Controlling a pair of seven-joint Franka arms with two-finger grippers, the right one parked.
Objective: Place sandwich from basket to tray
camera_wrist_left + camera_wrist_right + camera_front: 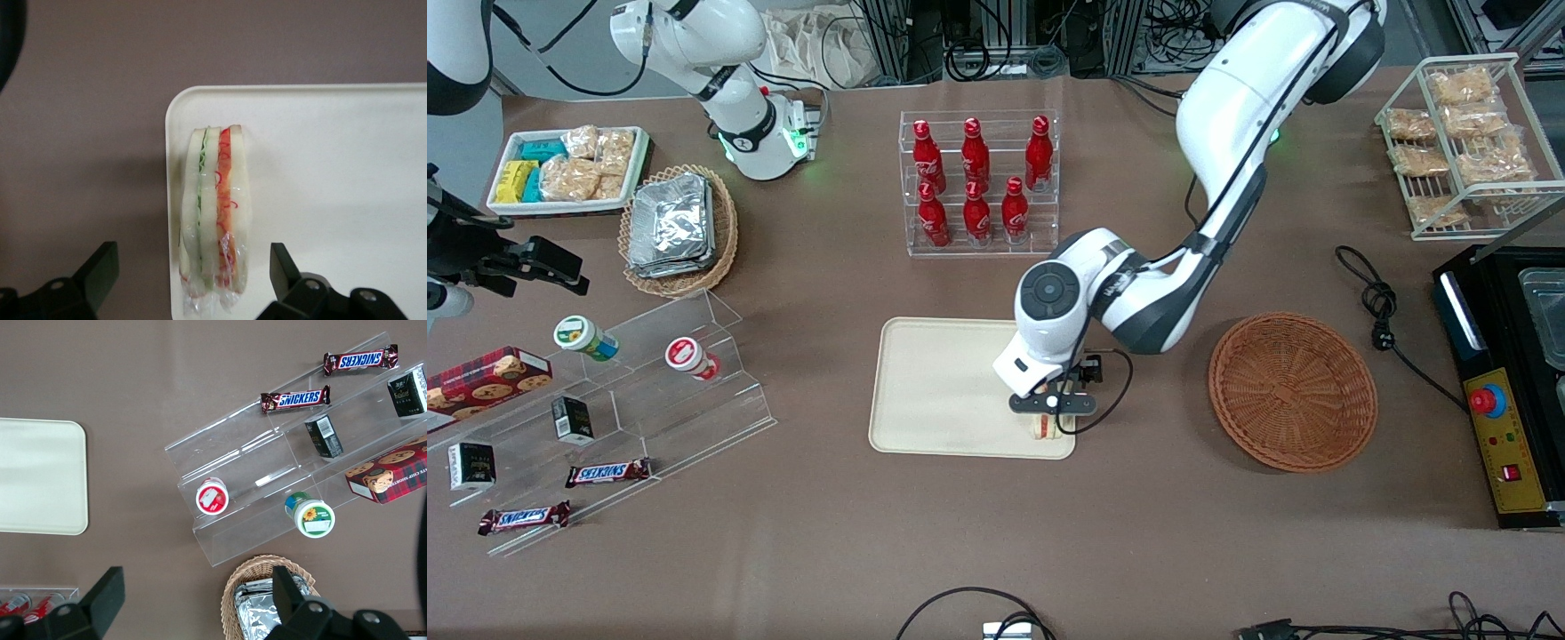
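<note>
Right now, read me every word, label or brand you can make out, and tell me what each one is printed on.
"SNICKERS": candy bar on the clear stepped display stand.
"SNICKERS": second candy bar on the same stand.
Red bottles: white script, too small to read.
Cookie box, black boxes and the two cups: print too small to read.
The sandwich, the tray under it and the open hand carry no text.

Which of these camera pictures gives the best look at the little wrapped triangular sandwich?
The left wrist view: the pale triangular sandwich with green and red filling stands on edge at the cream rectangular tray's corner, between the open gripper's fingers. The front view shows only a sliver under the gripper. The right wrist view misses it.
</note>
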